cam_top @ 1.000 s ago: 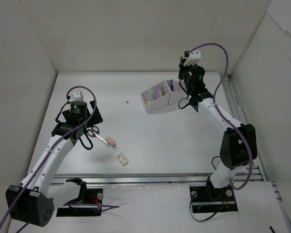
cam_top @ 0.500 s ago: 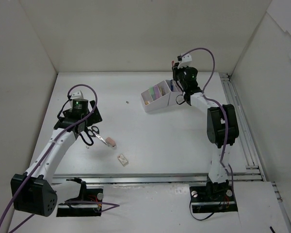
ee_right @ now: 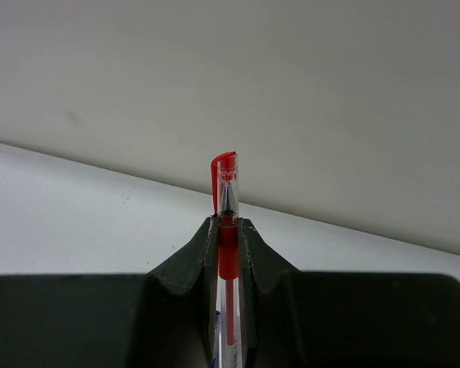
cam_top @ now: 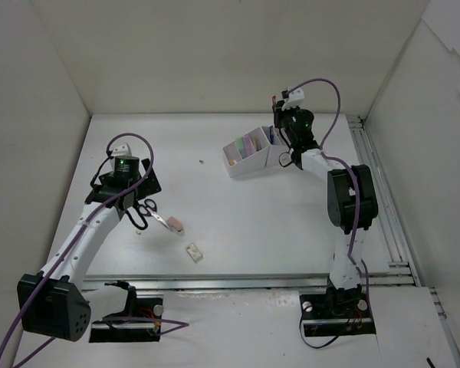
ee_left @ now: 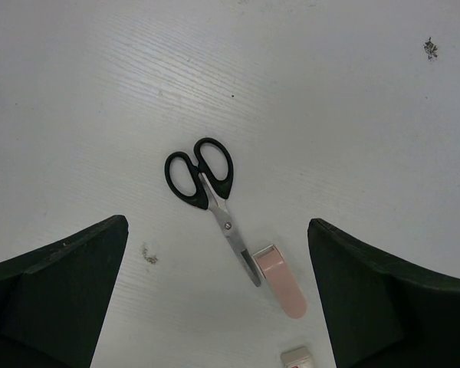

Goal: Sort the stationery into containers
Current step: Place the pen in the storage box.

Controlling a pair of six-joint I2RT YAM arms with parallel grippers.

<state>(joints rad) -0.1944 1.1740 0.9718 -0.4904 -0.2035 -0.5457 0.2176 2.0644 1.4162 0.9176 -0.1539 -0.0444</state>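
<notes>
My right jaws pinch a red pen [ee_right: 228,222] at the organizer [cam_top: 253,162]; my left jaws gape over the scissors [ee_left: 202,178].

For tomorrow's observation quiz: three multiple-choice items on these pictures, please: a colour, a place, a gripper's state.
1. The right gripper's pen has a cap that is: A green, B red, C blue.
2. The scissors lie: A on the table under the left gripper, B in the right gripper, C in the left gripper.
3. The left gripper is: A shut on the scissors, B shut on the pen, C open.
Answers: B, red shows in the right wrist view; A, they lie flat on the table; C, its fingers stand wide apart.
</notes>
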